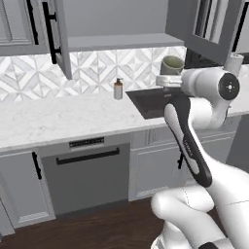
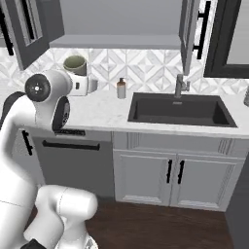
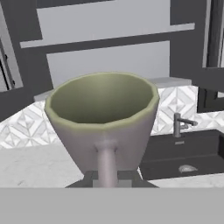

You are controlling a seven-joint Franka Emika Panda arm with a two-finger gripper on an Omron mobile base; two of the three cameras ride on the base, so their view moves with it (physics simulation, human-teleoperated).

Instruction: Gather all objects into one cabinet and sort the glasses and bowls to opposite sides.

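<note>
The grey panelled wall cabinet (image 1: 116, 29) stands open above the white marble counter (image 1: 58, 114), its plain grey shelf (image 2: 116, 41) bare where visible and its 2 doors swung out on long black bar handles. Below run the patterned tile backsplash, the dark sink basin (image 2: 180, 109) with its metal faucet (image 2: 180, 86), and low grey drawer fronts over a dark wood floor; a small soap dispenser (image 2: 121, 88) sits on the counter near the sink.

The white arm's gripper (image 3: 106, 177) is clamped on the side handle of 1 grey-beige mug with a pale-green inside (image 3: 103, 120), carried upright in the air above the counter and below the shelf. The mug (image 2: 75, 65) looks rigid, light and glazed, so probably slippery and chippable if knocked on the shelf edge. The handle seems a sound hold, though the cup could swing about so narrow a grip.
</note>
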